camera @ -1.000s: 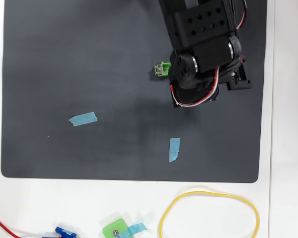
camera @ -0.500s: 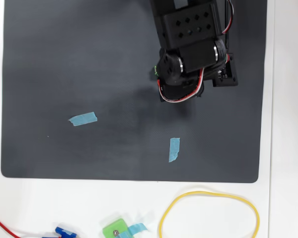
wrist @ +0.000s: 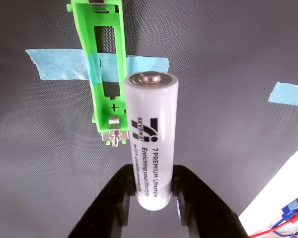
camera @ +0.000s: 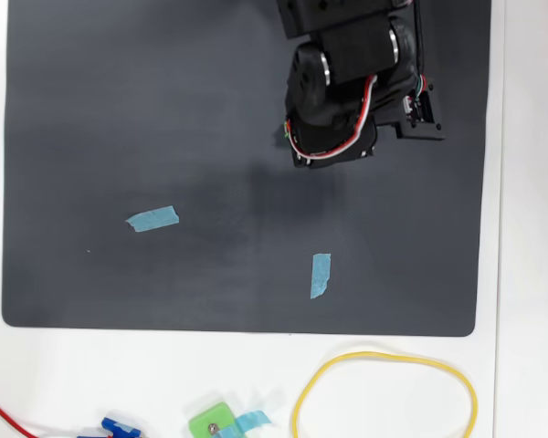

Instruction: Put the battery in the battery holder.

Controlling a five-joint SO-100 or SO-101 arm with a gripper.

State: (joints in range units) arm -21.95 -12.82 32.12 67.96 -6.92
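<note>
In the wrist view my gripper (wrist: 154,186) is shut on the battery (wrist: 151,134), a silver-white cylinder with dark print. Its black fingers (wrist: 121,186) clamp the far end, and the capped end points toward the camera. The battery holder (wrist: 107,64), a narrow bright-green frame with metal contacts, lies on the dark mat under a strip of blue tape (wrist: 59,64). The battery hangs just right of the holder and covers its right edge in the view. In the overhead view the arm (camera: 356,82) hides the gripper, battery and holder, apart from a green sliver (camera: 281,135).
Two loose blue tape pieces (camera: 152,219) (camera: 321,276) lie on the black mat (camera: 119,109). On the white table below it are a squarish green block with a screw (camera: 210,422), a yellow loop (camera: 384,354) and red and blue wiring (camera: 110,427).
</note>
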